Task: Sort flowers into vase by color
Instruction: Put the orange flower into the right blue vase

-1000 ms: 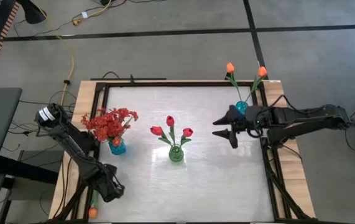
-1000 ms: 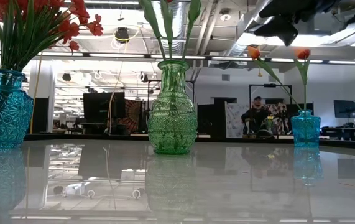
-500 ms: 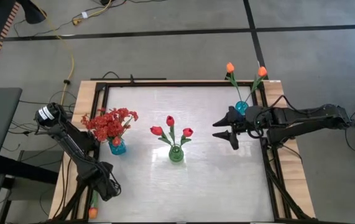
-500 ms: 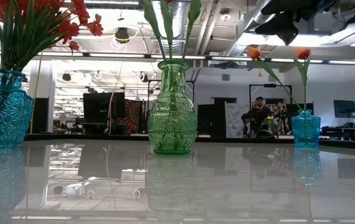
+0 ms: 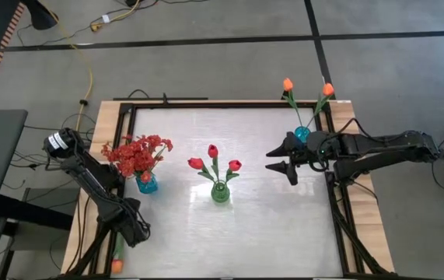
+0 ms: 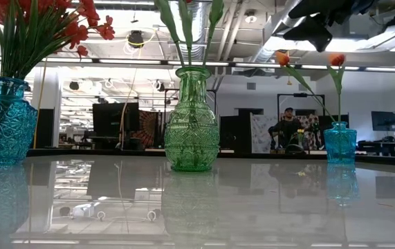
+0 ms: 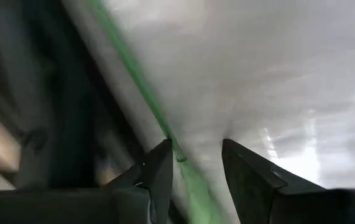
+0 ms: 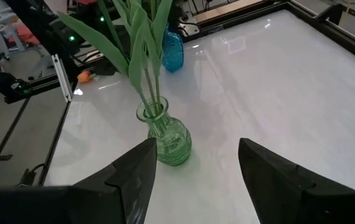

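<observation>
Tabletop (image 5: 268,225): green vase (image 5: 220,192) (red tulips (image 5: 212,161)).

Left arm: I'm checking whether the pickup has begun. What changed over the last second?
The left tool slid a little toward the table's left edge, open astride the green stem of the orange tulip lying there. The right tool and all three vases stayed put.

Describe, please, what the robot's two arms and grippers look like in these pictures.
Both arms are dark, slim and jointed. The left arm has a round pale-ringed part near its base. The right arm ends in the right gripper, with two pointed black fingers. The left gripper has similar dark, wedge-shaped fingers.
</observation>
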You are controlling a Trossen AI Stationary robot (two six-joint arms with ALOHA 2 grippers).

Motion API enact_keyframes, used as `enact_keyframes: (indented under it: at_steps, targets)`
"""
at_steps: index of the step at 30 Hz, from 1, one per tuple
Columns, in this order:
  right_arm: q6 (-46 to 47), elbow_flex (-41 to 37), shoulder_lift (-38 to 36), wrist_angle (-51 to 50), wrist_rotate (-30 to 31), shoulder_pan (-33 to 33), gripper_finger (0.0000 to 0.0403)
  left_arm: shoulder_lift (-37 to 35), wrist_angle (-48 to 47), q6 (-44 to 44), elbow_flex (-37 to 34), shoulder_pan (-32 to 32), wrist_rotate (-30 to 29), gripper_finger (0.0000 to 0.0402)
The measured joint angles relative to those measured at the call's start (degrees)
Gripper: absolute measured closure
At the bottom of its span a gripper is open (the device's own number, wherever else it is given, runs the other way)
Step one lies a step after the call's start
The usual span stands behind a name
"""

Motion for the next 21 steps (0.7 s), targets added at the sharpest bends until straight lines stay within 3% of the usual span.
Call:
enact_keyframes:
  at_steps: [11,21]
  targets:
    - [1.5,0.0,0.0,0.0,0.0,-0.1,0.0149,-0.1,3.5,-1.6,-1.8,-0.3,-2.0,0.0276]
    - [1.9,0.0,0.0,0.1,0.1,-0.2,0.0149,-0.4,4.5,1.3,-1.7,-0.4,-3.7,0.0339]
